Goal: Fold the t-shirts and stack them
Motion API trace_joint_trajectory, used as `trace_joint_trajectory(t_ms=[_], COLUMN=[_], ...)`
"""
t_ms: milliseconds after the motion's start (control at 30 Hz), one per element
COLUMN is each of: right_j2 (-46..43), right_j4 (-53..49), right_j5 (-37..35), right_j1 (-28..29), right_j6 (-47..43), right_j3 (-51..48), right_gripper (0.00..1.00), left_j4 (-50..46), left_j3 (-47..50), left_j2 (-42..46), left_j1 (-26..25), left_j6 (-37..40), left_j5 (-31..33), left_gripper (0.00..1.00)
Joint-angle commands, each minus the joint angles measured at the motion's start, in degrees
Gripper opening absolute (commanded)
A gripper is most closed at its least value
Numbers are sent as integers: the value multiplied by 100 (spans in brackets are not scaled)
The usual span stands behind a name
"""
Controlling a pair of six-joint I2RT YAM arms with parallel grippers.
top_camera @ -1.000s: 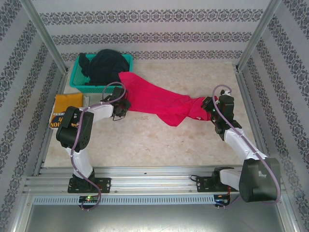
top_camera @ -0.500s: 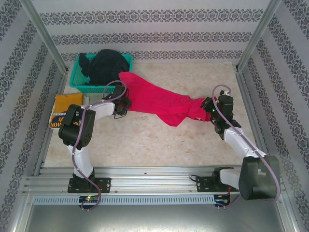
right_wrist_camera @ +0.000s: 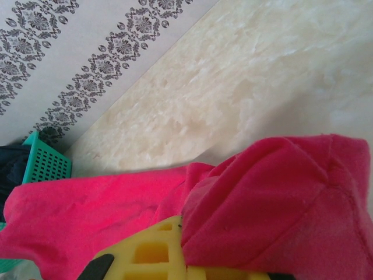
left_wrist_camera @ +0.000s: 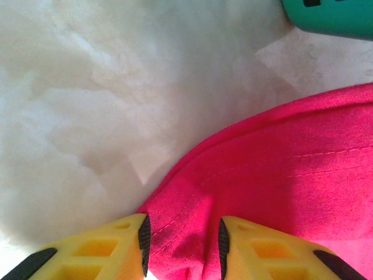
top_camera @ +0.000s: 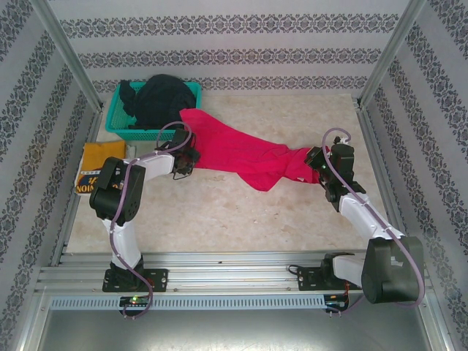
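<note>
A bright red t-shirt [top_camera: 234,150] lies stretched across the middle of the table. My left gripper [top_camera: 184,164] is at its left hem. In the left wrist view the yellow fingers stand apart [left_wrist_camera: 182,239], with a low ridge of the red cloth [left_wrist_camera: 291,169] between the pads. My right gripper [top_camera: 316,167] is shut on the shirt's right end. There the red cloth [right_wrist_camera: 274,192] drapes over one yellow finger [right_wrist_camera: 152,251] and hides the other. Dark t-shirts [top_camera: 157,99] are heaped in the basket. A mustard-yellow t-shirt [top_camera: 99,157] with black lettering lies at the left edge.
A teal mesh basket [top_camera: 117,121] stands at the back left, its corner close to my left gripper [left_wrist_camera: 332,14]. Patterned walls and metal posts enclose the table on three sides. Bare marble surface [top_camera: 241,212] lies in front of the red shirt.
My left arm has shifted slightly right, toward the shirt's hem. The right arm and the red shirt stay as they were.
</note>
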State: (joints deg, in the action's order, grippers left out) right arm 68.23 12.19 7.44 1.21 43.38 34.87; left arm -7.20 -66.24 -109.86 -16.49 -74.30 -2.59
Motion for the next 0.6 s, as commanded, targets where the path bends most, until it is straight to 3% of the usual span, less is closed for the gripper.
trace_joint_trajectory(t_ms=[0,233,467,567], right_j2=[20,-46,-115,-217], right_j4=[108,54,41,-7], right_j5=[73,39,29,20], right_j1=[-60,-60,-78,-86], right_j6=[56,44,46,39], right_j3=[81,72,61,77], right_gripper=[0,0,0,0], left_j4=[-259,-491,-340,-233], left_j3=[36,-167,-299,-285], left_j2=[85,-236,-483,-335], left_j1=[7,10,44,42], left_j6=[-174,-279,-81,-28], left_j5=[43,-31,-167,-111], left_gripper=[35,29,3,0])
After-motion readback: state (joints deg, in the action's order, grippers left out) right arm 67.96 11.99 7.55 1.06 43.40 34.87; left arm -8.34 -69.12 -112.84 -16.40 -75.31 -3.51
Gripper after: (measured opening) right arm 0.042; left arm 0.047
